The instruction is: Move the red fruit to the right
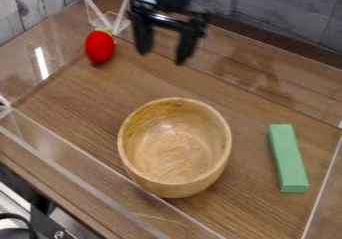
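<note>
One red fruit (99, 47) sits at the far left of the wooden surface (254, 93), and one wooden bowl (175, 146) stands near the middle. One green block (286, 157) lies at the right, and one pincer (162, 49) hangs above.

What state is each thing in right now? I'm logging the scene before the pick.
gripper: open, pointing down, holding nothing, just right of the fruit.
red fruit: resting on the table at far left, not gripped.
wooden bowl: upright, empty.
green block: lying flat, right of the bowl.
</note>
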Controlling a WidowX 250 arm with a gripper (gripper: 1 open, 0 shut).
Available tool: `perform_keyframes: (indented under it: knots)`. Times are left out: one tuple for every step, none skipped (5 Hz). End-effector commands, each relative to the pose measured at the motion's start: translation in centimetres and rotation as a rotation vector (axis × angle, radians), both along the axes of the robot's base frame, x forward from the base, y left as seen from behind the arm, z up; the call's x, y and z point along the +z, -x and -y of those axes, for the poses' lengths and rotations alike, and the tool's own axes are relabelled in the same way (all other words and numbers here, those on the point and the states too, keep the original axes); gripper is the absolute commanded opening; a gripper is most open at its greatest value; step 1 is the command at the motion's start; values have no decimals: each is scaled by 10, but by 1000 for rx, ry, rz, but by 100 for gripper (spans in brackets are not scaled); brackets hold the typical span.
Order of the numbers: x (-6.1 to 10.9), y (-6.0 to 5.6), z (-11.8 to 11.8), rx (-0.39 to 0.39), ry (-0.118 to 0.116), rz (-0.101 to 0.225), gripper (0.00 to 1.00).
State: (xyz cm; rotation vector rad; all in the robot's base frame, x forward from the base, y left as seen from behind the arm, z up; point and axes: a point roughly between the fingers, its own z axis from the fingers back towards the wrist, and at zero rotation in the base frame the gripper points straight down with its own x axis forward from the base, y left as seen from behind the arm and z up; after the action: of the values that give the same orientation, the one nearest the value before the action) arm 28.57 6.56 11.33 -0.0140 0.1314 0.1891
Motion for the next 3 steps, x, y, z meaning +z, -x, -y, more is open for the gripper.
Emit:
perform_keyframes:
  knots:
    - [13,-16,-49,22,-22,85,100]
    - [7,-25,-92,71,-34,98,100]
    - [-3,-26,-111,85,-39,112,100]
